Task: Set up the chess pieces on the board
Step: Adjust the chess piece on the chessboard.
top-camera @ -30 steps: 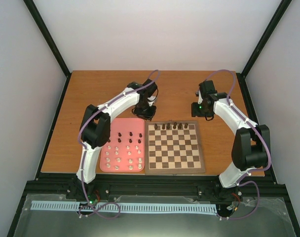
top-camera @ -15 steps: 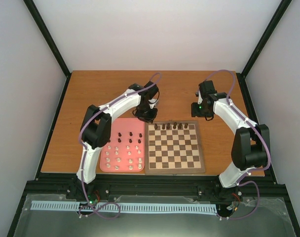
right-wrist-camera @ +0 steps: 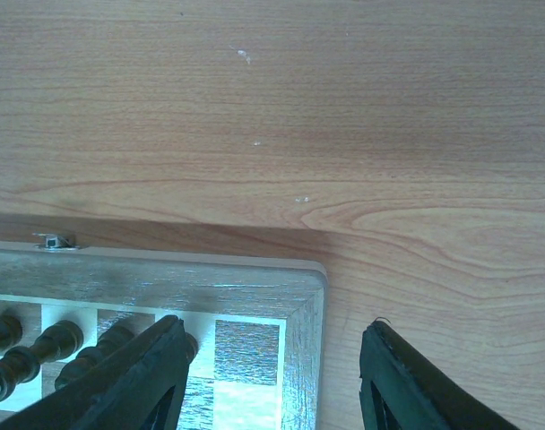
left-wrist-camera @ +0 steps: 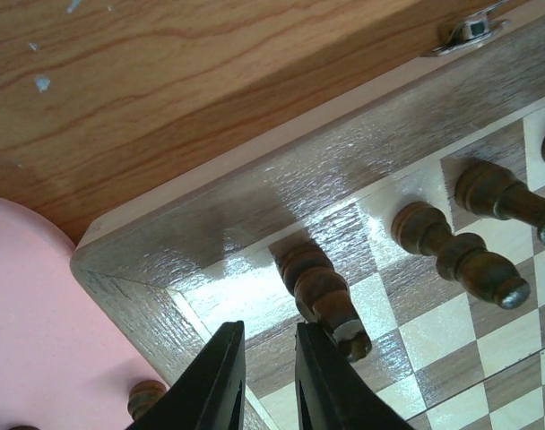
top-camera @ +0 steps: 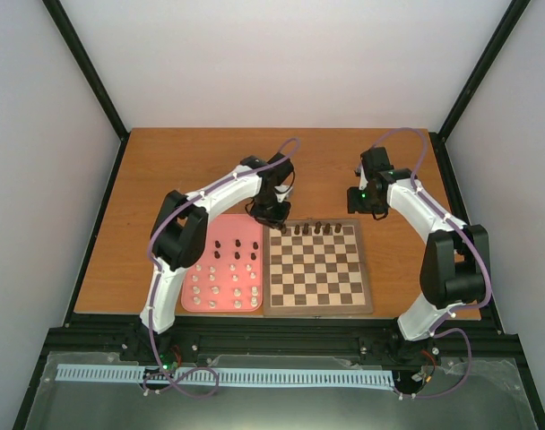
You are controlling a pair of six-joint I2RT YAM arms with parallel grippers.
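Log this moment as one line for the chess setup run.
left end effector slightly open, empty, beside dark piece one square in from board corner | right end effector open, empty, by far-right board corner | white pieces in pink tray

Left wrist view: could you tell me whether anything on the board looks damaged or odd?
The dark piece nearest the left gripper has a pale patch on its top, unlike its neighbours; perhaps chip or glare.
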